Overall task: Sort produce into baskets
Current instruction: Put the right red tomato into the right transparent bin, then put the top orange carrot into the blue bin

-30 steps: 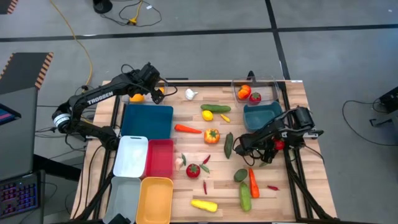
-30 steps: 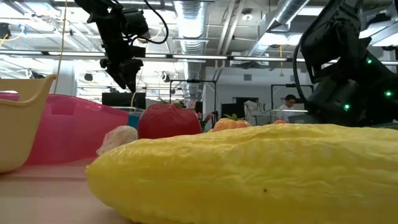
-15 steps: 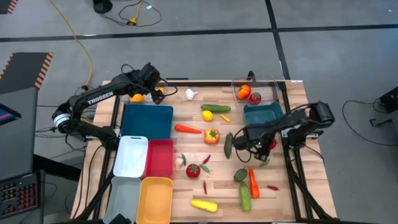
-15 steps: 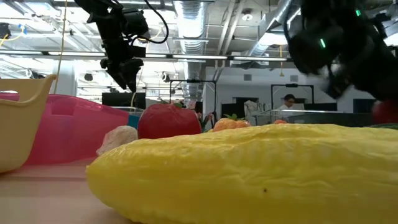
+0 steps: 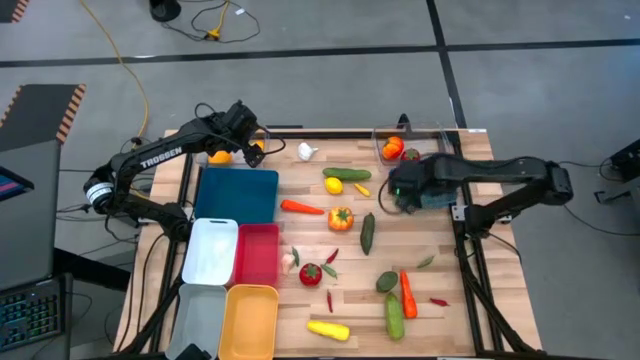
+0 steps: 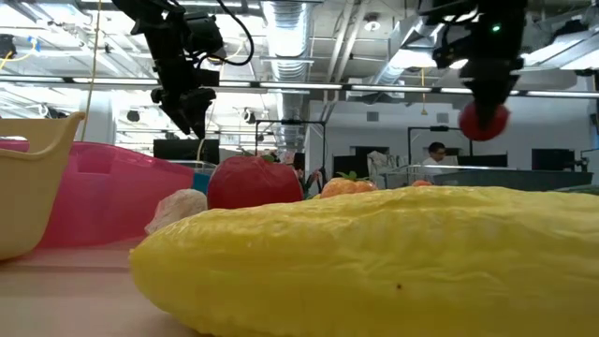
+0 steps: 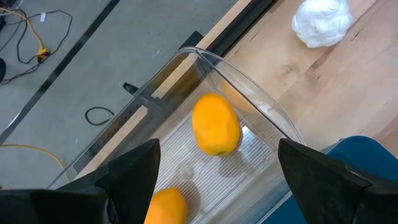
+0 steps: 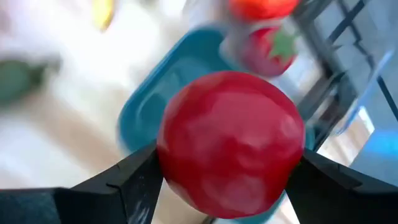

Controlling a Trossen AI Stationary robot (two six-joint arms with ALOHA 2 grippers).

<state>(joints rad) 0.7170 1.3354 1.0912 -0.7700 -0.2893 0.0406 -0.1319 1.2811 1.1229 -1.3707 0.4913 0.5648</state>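
Swung back from mid-table, the right gripper (image 5: 403, 187) now hangs over the teal basket (image 5: 437, 178), clenched on a round red tomato (image 8: 230, 140) with no evident long axis; only the low view shows it lifted. Left gripper (image 7: 214, 180) hovers released over the clear basket (image 7: 249, 93).

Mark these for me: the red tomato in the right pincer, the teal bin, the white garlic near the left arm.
round red toy tomato (image 8: 230, 140): right wrist view, centre of its front.
teal plastic bin (image 5: 437, 180): high view, far edge.
white toy garlic (image 7: 321, 22): left wrist view, middle of bulb.

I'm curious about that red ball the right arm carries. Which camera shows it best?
The right wrist view: the red tomato fills it, clamped in the right end effector. The low view shows it small and hanging high; from above the arm hides it.
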